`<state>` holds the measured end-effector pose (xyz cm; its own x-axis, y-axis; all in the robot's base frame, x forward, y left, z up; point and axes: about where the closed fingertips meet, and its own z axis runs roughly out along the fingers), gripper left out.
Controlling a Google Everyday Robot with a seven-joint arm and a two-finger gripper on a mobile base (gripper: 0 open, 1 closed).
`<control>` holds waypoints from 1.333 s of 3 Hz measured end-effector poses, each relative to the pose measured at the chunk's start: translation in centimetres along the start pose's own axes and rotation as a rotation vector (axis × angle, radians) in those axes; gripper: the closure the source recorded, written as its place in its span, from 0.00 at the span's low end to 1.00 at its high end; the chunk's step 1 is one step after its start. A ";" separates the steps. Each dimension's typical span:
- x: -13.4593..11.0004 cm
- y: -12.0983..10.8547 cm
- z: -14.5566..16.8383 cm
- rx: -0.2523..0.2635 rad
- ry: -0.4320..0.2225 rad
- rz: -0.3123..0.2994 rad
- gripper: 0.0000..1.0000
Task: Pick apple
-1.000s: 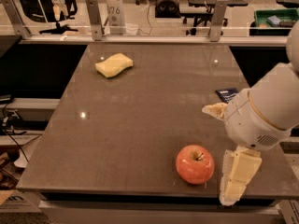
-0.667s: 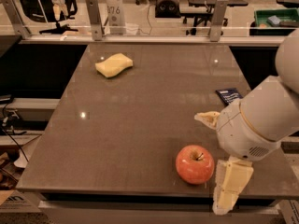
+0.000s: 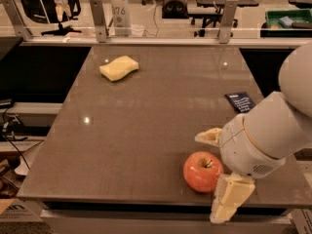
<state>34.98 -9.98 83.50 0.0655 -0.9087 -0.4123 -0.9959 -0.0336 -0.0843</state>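
The apple [image 3: 201, 171] is red-orange with a yellowish patch around its short dark stem. It rests on the grey table [image 3: 146, 126] near the front edge, right of centre. My gripper [image 3: 208, 177] comes in from the right and is open. One cream finger [image 3: 208, 136] lies just behind the apple. The other finger [image 3: 230, 198] hangs in front of it to the right, over the table's front edge. The apple sits partly between them. I cannot tell if either finger touches it.
A wavy yellow sponge [image 3: 118, 68] lies at the back left of the table. A dark blue packet [image 3: 240, 101] lies near the right edge. Metal posts [image 3: 98, 18] and a rail run along the back. The front edge is just below the apple.
My gripper has moved left towards the apple. Its fingers now flank the apple. The apple and the sponge have not moved.
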 end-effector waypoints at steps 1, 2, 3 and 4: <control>-0.4 0.2 0.1 -0.007 -0.011 -0.006 0.40; -1.0 0.3 -0.1 -0.012 -0.017 -0.005 0.62; -1.9 -0.4 -1.3 0.012 0.005 0.007 0.85; -3.1 -1.8 -3.5 0.050 0.000 0.033 1.00</control>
<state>36.33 -8.57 88.07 0.0326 -0.9092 -0.4152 -0.9931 0.0172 -0.1156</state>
